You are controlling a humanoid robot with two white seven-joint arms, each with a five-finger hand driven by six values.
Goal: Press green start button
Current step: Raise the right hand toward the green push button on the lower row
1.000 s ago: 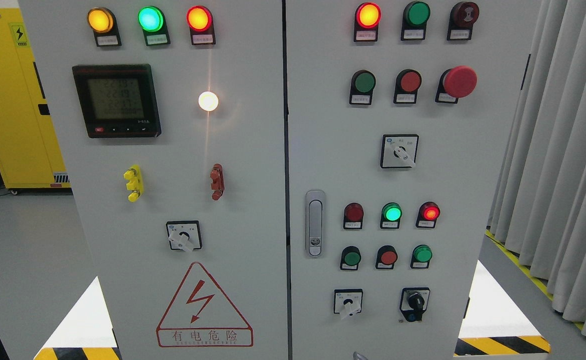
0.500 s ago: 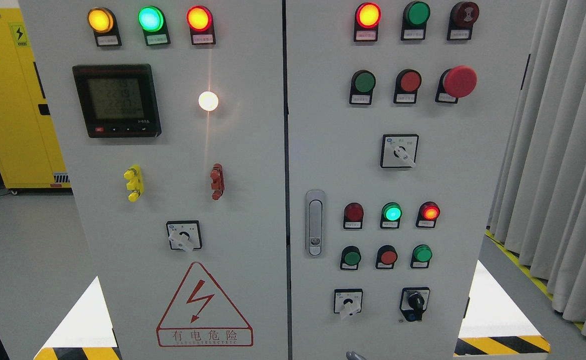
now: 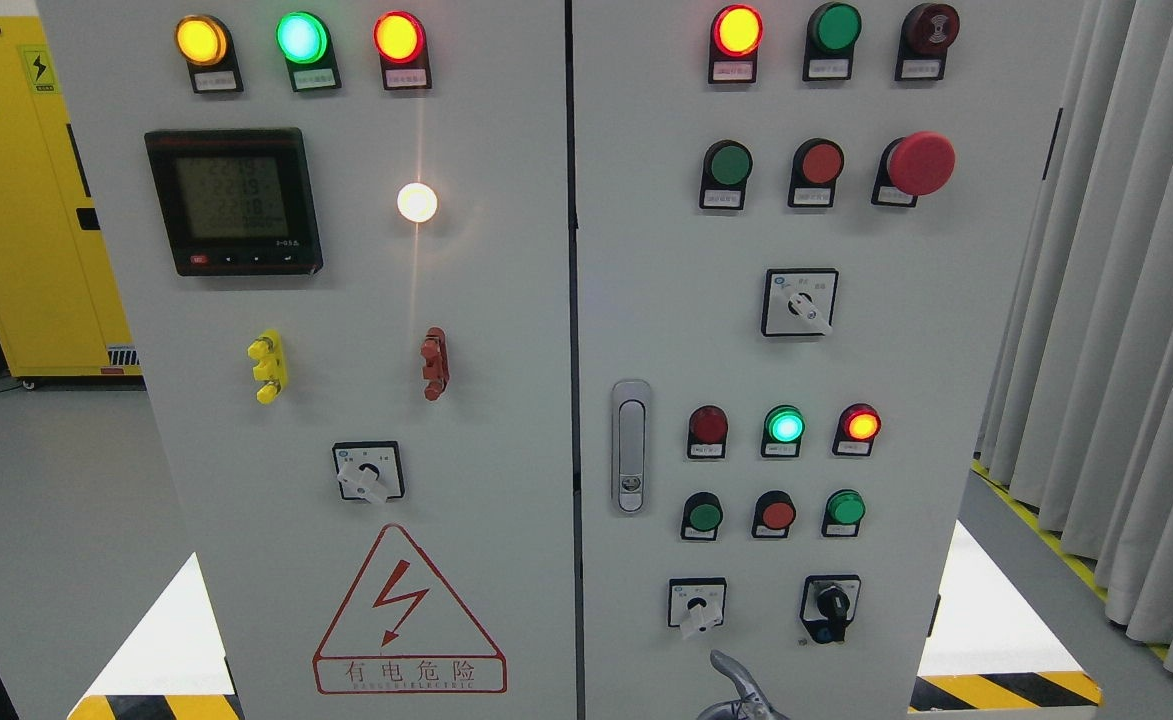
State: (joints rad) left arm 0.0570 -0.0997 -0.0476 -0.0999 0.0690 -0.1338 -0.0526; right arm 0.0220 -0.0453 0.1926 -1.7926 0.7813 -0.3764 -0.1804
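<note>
I see a hand (image 3: 741,690) poking up at the bottom edge, just right of centre; I can't tell which arm it belongs to, nor whether its fingers are open or closed. The green button (image 3: 705,516) sits in the lower right of the frame, above the hand and apart from it. The cabinet (image 3: 506,300) fills the view, with a curtain (image 3: 1126,300) at right.
</note>
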